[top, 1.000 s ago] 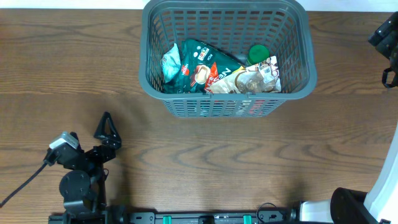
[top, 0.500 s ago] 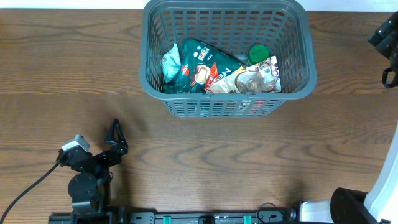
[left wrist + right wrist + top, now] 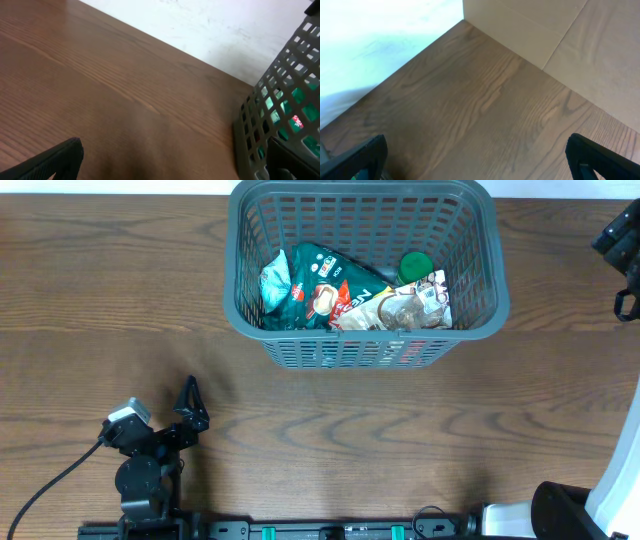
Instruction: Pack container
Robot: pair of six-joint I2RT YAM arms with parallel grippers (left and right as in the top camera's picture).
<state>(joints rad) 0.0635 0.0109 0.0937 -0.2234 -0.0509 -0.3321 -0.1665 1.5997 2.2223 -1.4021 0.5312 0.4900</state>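
As I look down from overhead, the container (image 3: 236, 290) stands upright at the far middle of the bench (image 3: 90, 310), its far rim at the top edge of the view. Lying on its bottom are a dark green packet (image 3: 318, 288), a pale blue packet (image 3: 275, 280) tucked against the green one's left side, a clear packet (image 3: 405, 305) with brownish contents overlapping it on the right, and a round green lid (image 3: 415, 266) just behind that. My left fingers (image 3: 56, 159) are spread wide with nothing between them, low over bare wood near the front left of the bench and well apart from the container, whose slotted side shows at the right of the left wrist view. My right fingers (image 3: 357, 159) are likewise wide apart and empty, out at the far right edge, above wood that meets a tan panel (image 3: 540, 30).
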